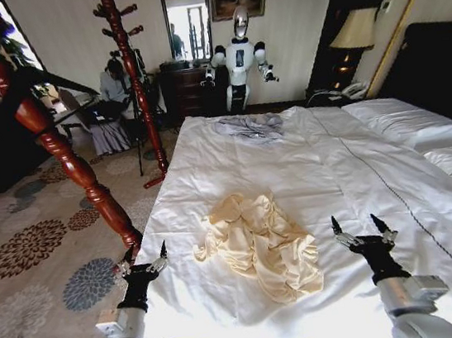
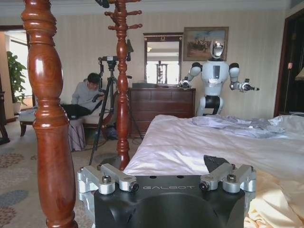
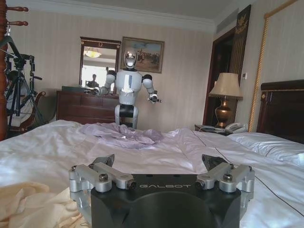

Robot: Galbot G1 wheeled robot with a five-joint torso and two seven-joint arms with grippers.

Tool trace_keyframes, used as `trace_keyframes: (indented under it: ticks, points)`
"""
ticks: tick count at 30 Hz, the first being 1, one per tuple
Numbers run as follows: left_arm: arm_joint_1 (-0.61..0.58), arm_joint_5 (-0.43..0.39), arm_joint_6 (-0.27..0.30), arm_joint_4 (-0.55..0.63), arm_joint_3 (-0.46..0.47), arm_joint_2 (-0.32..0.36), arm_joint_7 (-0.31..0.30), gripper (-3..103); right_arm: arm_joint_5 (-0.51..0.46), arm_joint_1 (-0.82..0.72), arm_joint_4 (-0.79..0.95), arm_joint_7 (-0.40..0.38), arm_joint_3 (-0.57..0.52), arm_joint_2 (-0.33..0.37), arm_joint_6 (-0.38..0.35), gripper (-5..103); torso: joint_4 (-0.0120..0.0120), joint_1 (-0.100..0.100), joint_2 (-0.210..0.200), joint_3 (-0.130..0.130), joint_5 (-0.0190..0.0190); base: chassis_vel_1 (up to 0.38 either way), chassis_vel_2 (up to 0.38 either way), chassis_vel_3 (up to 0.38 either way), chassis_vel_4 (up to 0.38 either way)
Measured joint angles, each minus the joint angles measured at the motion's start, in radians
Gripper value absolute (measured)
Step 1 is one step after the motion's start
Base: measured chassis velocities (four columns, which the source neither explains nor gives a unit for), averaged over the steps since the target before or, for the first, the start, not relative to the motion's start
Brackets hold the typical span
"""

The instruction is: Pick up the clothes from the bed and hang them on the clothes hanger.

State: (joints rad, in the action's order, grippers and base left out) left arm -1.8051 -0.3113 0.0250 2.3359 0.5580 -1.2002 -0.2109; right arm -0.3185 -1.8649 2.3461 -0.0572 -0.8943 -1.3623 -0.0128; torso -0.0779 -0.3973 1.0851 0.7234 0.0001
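Crumpled in a soft heap on the near half of the wide white-sheeted bed [image 1: 316, 157]: the pale cream-yellow fabric shirt [image 1: 261, 243], folds and creases running through it, one rounded lobe pushed up toward the far side. Smooth sheets all around, a thin dark stitched line running diagonally across them toward the white pillows [image 1: 407, 120] and the dark headboard [image 1: 437, 66] on the right.

Left end effector [image 1: 144, 259] poised low over the bed's near left edge, just beside the shirt but apart from it, black fingers spread wide. In the left wrist view, silver knuckles and black housing up close, cream cloth showing at the corner [image 2: 278, 204]. Right end effector [image 1: 359, 228] hovering on the shirt's other side, near it without touching, fingers likewise parted and holding nothing. In the right wrist view, a patch of the cream fabric [image 3: 28, 204] beside the housing.

Far end of the bed: a smaller grey-blue garment [image 1: 249, 126], rumpled and flat. Off the left side, a turned reddish-brown wooden post [image 1: 66, 157], glossy and bulbous, rising from the patterned floral carpet [image 1: 28, 245]. Slim black shoulder-shaped hanger [image 1: 52, 83] up against the post near its top.
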Motion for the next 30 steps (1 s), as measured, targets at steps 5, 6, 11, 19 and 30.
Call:
trace_keyframes:
  ticks: [5,6,11,19,30]
  points:
    - [0.007,-0.016,0.008,0.0,0.018,0.006,0.004,99,-0.016,0.001,0.002,-0.007,-0.007,0.012,-0.01,100,0.0,0.0,0.0,0.0,0.0,0.0,0.0,0.0,0.0]
    - [0.009,-0.02,0.009,-0.001,0.023,0.006,0.004,99,-0.015,0.0,0.001,-0.008,-0.008,0.013,-0.01,100,0.0,0.0,0.0,0.0,0.0,0.0,0.0,0.0,0.0]
    - [0.016,-0.048,0.017,-0.005,0.052,0.01,0.008,99,-0.012,-0.008,0.006,-0.01,-0.008,0.016,-0.016,100,0.0,0.0,0.0,0.0,-0.0001,0.0,0.0,0.0,0.0]
    - [0.048,-0.05,0.03,-0.026,0.059,0.032,0.013,99,-0.12,-0.011,0.031,-0.038,-0.002,0.05,-0.082,100,-0.0001,0.0,0.0,0.0,-0.0001,0.0,0.0,0.0,0.0]
    - [0.042,-0.027,0.03,-0.043,0.038,0.011,0.014,99,-0.421,0.062,0.026,-0.115,-0.014,0.267,-0.255,100,0.0004,0.0,0.0,0.0,0.0002,0.0,0.0,0.0,0.0]
